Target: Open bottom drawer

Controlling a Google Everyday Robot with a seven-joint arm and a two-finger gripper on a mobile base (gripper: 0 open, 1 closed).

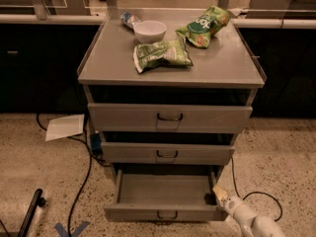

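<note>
The grey cabinet [98, 73] has three drawers. The bottom drawer [148, 213] is pulled out, its inside bare and its small black loop handle [167, 215] at the front centre. The middle drawer [123, 153] and top drawer [123, 117] stand slightly out. My gripper [219, 193] comes in from the lower right on a white arm [249, 220]. Its tip lies at the bottom drawer's right front corner, against the side wall.
On the cabinet top lie a white bowl [150, 31], two green snack bags [161, 54] [204, 25] and a small can [130, 19]. Black cables [85, 177] and a white sheet of paper [66, 127] lie on the floor at the left. A black object [30, 212] stands at the lower left.
</note>
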